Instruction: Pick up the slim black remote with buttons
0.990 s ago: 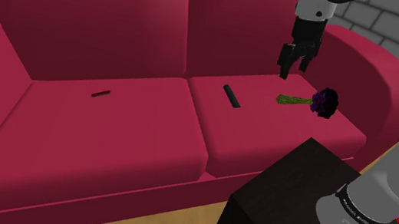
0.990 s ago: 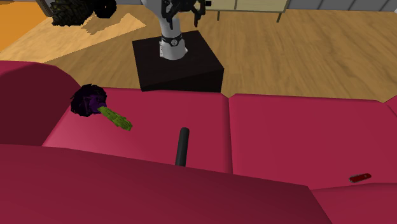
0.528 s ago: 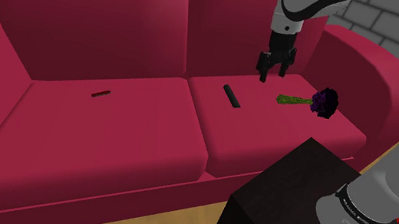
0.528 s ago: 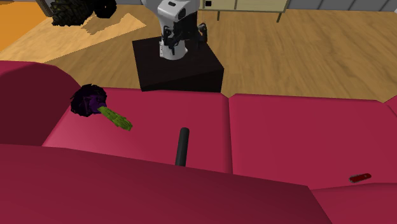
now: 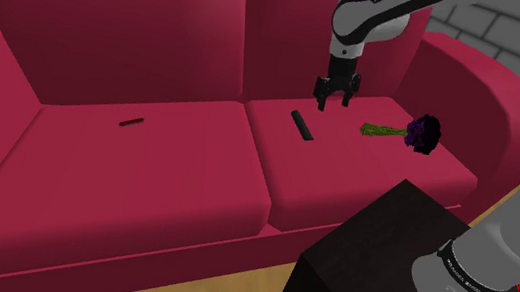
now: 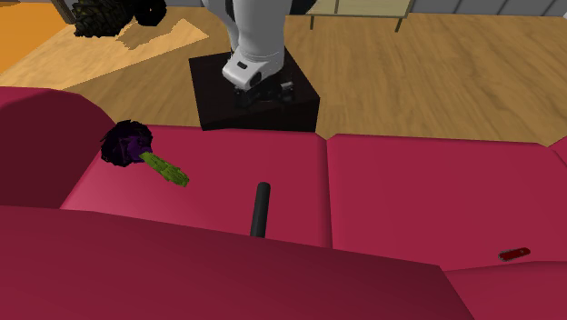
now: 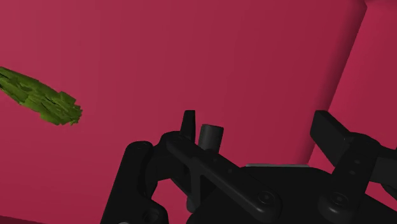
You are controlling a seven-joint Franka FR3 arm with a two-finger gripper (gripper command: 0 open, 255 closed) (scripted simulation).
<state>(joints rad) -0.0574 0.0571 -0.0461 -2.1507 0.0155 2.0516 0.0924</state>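
1. Right now my gripper (image 5: 334, 102) points down over the seat of the crimson sofa (image 5: 143, 182), close to the backrest, with its two black fingers spread apart and nothing between them.
2. Just beside it, toward the shoulder view's left, lies the slim black remote (image 5: 301, 126). It rests flat on the same seat cushion, near the seam between the two cushions, and my fingers are not touching it.
3. From the second exterior view the remote (image 6: 261, 209) runs lengthwise away from the backrest, which hides one end of it.
4. On the other side of my gripper lies a dark purple flower (image 5: 419, 132) with a green stem. It is on the same cushion, near the armrest, and well clear of the remote.
5. That green stem (image 7: 41, 98) also shows in my wrist view, lying on the red fabric off to one side of the fingers.
6. Farther off, a small dark red object (image 5: 131, 122) sits on the other cushion, well apart from everything else.
7. Behind me, my arm rises from the black box stand (image 5: 376, 254), which stands on the wooden floor (image 6: 436, 73) in front of the sofa.
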